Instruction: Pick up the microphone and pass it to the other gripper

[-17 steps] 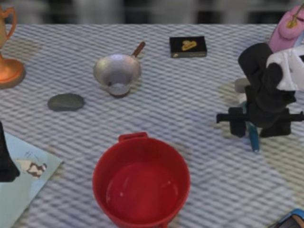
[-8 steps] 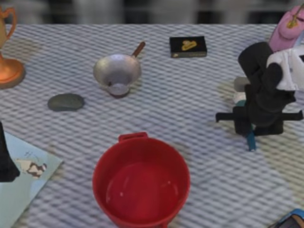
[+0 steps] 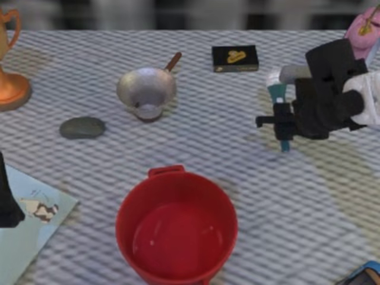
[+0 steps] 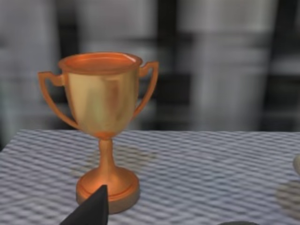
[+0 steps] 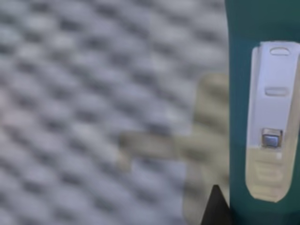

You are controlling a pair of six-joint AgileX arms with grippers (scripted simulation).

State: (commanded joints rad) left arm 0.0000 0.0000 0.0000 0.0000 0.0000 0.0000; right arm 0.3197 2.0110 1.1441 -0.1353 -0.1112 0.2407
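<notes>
1. The right pincer (image 3: 282,122), at the table's far right, is clenched on the mic (image 3: 278,101), lifted clear of the cloth (image 3: 237,172).
2. Carry it level toward centre, handle end free for the left pincer (image 3: 7,205), parked near left; I cannot tell its state.
3. Textured grey-white cloth; blurred backdrop beyond.

Before us, a table (image 3: 237,196) draped in a grey-white cloth with a fine woven ripple fills nearly the whole top view, its far edge running straight across near the top. Soft pale shadows lie on the cloth toward the right. Beyond the edge we see a blurred backdrop of dark and pale vertical bands (image 4: 225,61), grey and black, with no window or lamp distinguishable.
</notes>
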